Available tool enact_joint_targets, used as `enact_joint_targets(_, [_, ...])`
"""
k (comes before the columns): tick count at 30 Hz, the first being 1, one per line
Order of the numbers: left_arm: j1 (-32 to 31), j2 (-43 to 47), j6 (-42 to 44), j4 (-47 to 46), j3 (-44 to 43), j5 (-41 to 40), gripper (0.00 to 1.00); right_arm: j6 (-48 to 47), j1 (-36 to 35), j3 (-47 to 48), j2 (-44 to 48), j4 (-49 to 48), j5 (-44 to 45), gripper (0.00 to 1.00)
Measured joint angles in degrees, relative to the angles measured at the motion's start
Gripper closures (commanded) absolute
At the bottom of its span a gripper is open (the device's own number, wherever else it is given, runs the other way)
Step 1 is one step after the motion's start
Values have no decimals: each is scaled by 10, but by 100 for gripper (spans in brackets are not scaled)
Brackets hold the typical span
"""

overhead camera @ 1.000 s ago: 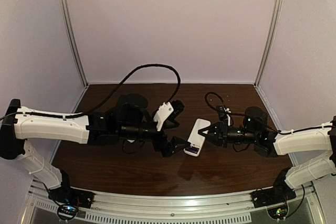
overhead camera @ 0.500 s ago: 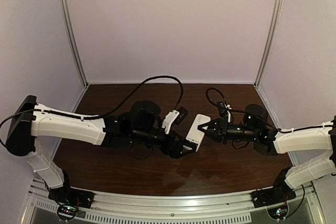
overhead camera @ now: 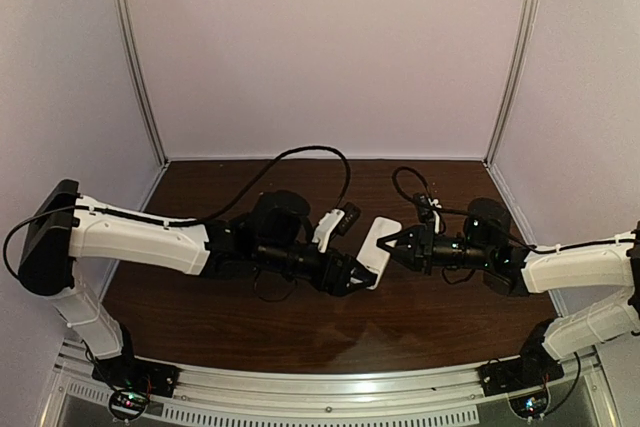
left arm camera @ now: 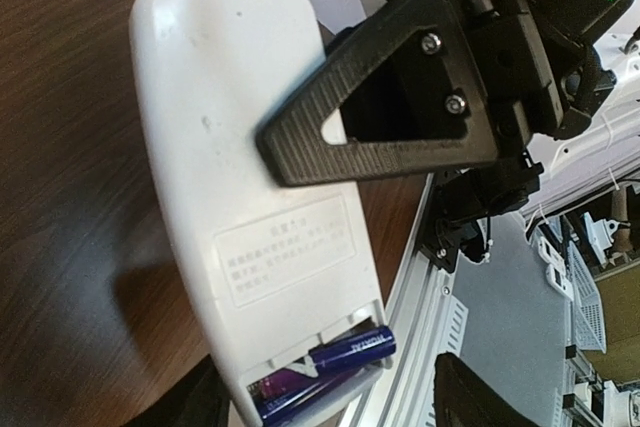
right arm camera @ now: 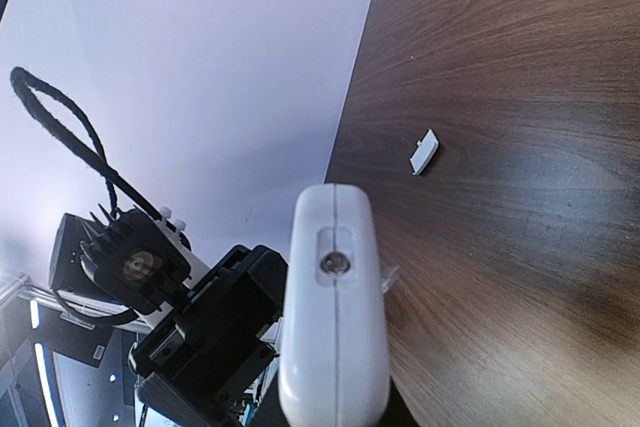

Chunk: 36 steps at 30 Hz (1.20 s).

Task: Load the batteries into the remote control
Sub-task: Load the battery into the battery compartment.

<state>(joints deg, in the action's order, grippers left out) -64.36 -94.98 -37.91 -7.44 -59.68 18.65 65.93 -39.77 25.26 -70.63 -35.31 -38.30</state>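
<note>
**Centre of the scene, above the dark brown wooden table.** The small flat white rectangular remote control is held clear of the surface. Its plain back faces the left wrist camera.

- **Right gripper:** clamped on the remote control's right side, with one black ribbed triangular finger pressed flat on the back.
- **Near end of the remote control:** the compartment is uncovered, and of two purple-blue cylindrical batteries one lies inside and the other is not seated, with one end sticking up out of it.
- **Left gripper:** straddles that end with its jaws partly spread and holding nothing. Whether they touch the casing cannot be told.
- **Small white plastic cover:** lies on the table, apart from the remote control.
</note>
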Motion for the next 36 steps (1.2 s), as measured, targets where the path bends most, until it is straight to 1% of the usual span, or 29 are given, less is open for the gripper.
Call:
enact_joint_targets(4, [3,-2,-3,-2,-1,4,35,0,0,0,2,0,0,100])
enact_joint_targets(8, [4,-8,-4,-1,-7,6,31,-1,0,0,3,0,0,100])
enact_joint_targets(12, [4,-12,-4,-2,-13,7,32,-1,0,0,3,0,0,100])
enact_joint_targets(18, [6,-19,-9,-2,-17,7,42,-2,0,0,3,0,-2,100])
enact_joint_targets(23, [8,-22,-17,-2,-17,6,54,-2,0,0,6,2,-2,100])
enact_joint_targets(25, [10,-23,-24,-3,-17,6,57,-2,0,1,8,1,2,100])
enact_joint_targets(32, [16,-23,-32,-16,-17,14,66,-7,0,6,13,1,3,100])
enact_joint_targets(36, [19,-23,-36,-26,-17,23,69,-12,0,6,22,1,3,100])
